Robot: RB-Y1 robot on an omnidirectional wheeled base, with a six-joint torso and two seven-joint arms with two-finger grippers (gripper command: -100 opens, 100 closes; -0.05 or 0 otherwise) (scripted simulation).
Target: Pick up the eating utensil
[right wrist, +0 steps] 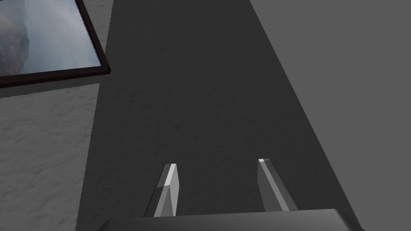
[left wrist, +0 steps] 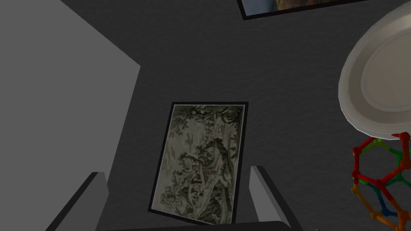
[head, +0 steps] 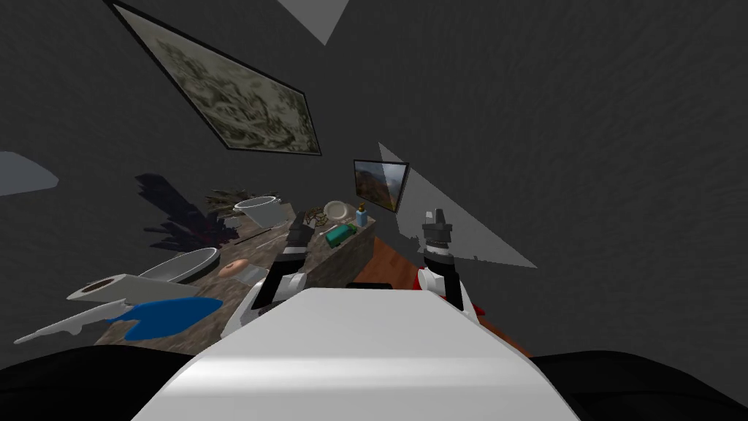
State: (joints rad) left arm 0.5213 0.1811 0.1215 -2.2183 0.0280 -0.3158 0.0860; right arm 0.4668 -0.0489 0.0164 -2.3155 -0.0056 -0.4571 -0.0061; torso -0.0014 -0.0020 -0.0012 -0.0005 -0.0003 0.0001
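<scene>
The head view takes in the whole counter (head: 349, 254), a long mottled top that runs away along the robot's left with a crowd of things on it. Toward the far end stands a white pot (head: 259, 210). Nearer lie a pale bowl (head: 179, 264), a flat blue shape (head: 172, 316) and a roll (head: 109, 286) on its side. The plate (head: 337, 210) and the stick-and-ball toy (head: 315, 218) are small in that view, at the counter's far end. The left wrist view gives them close, the plate (left wrist: 381, 80) broad and white, with the toy (left wrist: 381, 184) at its rim in red, green and orange. Both lie off to one side of the left gripper (left wrist: 175, 171), outside the gap between its fingers, which stand wide apart with nothing between them. From the head, the left gripper (head: 298, 221) hangs over the counter just beside the toy. The right gripper (head: 437, 218) is raised to the right, off the counter, and in its own wrist view the right gripper (left wrist: 217, 163) has its fingers apart and bare. The utensil (head: 69, 326) appears to be one of the thin pieces lying farther along the counter. Whether it is a fork, knife or spoon cannot be told. It is near the left gripper, beyond the bowl and the roll, and farther from the right gripper.
</scene>
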